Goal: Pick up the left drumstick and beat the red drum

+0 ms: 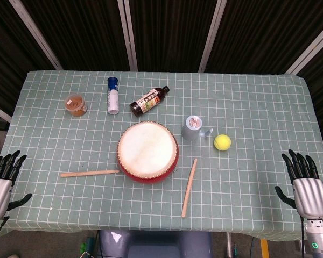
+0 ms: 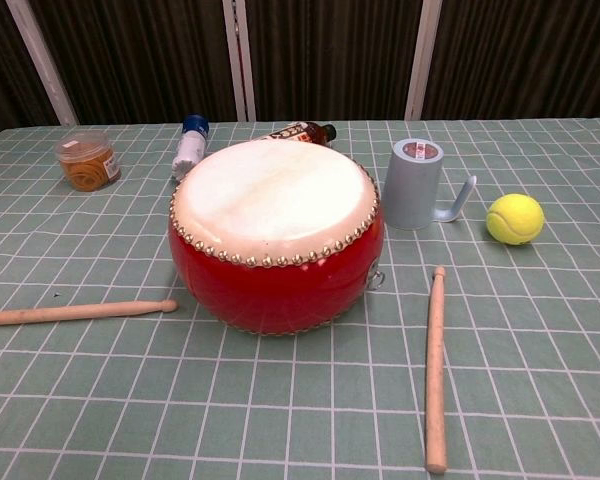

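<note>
Fingers apart and holding nothing on left hand and right hand; reach slowly to left drumstick lying flat just left of red drum, grab its middle.

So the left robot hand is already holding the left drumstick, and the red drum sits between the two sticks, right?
Not quite. The left robot hand holds nothing; it hangs open at the table's edge, apart from the left drumstick, which lies on the cloth. The head view shows this. The red drum does sit between the two sticks.
</note>
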`<state>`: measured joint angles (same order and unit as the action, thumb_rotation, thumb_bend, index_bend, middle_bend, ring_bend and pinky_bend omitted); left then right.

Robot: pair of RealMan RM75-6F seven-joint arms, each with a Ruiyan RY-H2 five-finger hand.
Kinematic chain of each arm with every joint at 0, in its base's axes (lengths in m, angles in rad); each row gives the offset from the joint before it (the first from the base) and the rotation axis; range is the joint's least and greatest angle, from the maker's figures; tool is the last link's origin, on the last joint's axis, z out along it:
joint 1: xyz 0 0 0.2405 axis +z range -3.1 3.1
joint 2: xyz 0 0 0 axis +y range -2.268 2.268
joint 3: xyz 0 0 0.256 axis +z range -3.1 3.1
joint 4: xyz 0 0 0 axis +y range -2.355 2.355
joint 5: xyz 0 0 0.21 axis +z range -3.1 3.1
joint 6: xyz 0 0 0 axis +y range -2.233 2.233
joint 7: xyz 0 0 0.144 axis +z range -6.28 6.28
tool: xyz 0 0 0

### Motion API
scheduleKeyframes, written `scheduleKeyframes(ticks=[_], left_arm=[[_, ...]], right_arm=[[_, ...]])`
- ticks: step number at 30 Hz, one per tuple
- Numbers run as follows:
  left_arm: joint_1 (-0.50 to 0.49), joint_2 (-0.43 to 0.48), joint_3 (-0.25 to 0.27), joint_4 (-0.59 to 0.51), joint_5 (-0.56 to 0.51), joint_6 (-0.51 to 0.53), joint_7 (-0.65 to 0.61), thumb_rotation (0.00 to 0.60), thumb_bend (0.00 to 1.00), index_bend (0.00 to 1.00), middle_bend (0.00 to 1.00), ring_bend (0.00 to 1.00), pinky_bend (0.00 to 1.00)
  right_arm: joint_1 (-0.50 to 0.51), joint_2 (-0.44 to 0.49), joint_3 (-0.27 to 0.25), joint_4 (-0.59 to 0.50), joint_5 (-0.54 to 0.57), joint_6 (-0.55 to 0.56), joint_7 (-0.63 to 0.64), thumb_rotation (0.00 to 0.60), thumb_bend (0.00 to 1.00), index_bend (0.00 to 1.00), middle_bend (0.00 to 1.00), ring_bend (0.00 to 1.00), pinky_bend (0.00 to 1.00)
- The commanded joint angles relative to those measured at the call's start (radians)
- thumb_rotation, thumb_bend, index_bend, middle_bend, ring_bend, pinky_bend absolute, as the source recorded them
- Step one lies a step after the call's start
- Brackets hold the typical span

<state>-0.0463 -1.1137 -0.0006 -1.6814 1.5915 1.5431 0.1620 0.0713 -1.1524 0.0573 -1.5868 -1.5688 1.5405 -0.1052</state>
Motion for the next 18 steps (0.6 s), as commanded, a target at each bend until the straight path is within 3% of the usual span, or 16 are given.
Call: scheduleKeyframes(ticks=[1,18], left_arm=[[0.000,0.001,0.000,-0.001,-0.001,-0.001,0.000,0.600,0.00,0.00,0.00,0.00,0.00],[-0.004,0.006,0.002,-0.016,-0.022,-0.024,0.015,0.600,0.00,0.00,0.00,0.00,0.00]], right_arm=[[0.000,0.001,-0.001,-0.001,0.000,-0.002,0.000,0.600,0.32,0.00,0.00,0.00,0.05],[0.001,0.002,-0.005,-0.003,0.001,-0.012,0.012,0.600,0.32,0.00,0.00,0.00,0.04]])
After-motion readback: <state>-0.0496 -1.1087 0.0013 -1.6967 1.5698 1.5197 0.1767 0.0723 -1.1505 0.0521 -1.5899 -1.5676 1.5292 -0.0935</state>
